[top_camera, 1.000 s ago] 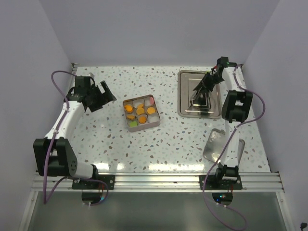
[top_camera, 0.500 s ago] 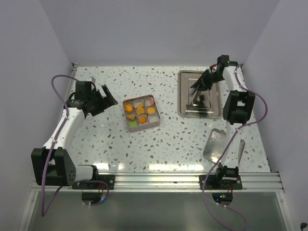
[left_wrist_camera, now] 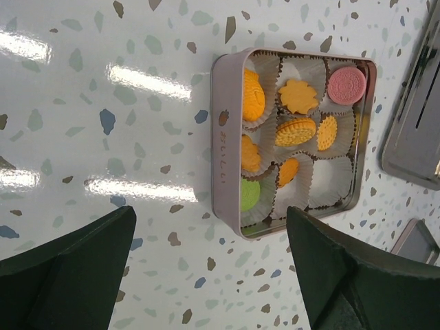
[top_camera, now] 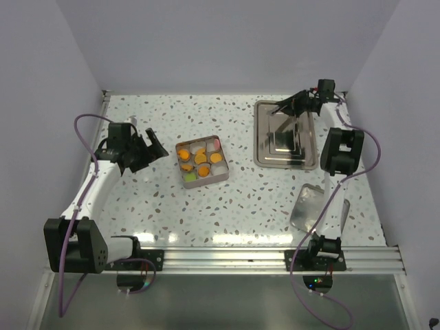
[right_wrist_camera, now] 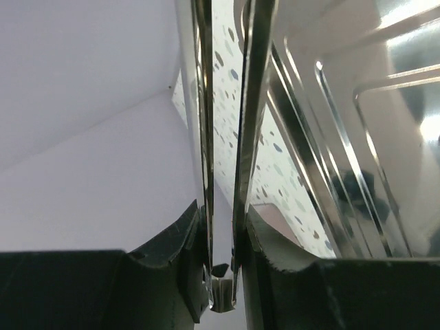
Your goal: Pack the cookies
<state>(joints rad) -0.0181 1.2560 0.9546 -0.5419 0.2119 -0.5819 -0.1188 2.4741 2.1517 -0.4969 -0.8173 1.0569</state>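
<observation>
Lighting's even and bright on my end, overhead source. Glossy bench [top_camera: 240,199] throws white glare streaks along the near edge in the top view, and four more in the left wrist view beside the tin [left_wrist_camera: 227,148]. Shadows soft, short. Steel tray [top_camera: 285,134] mirrors the arm. Left wrist feed is sharp on the cookies [left_wrist_camera: 295,130]; the pincer fingers [left_wrist_camera: 69,268] sit dark, slightly soft. Right wrist feed: close metal edges blurred, hot highlights top right.

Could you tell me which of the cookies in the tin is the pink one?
It is the round pink cookie in a corner cup of the tin; the other cookies are orange, apart from one green cookie.
</observation>
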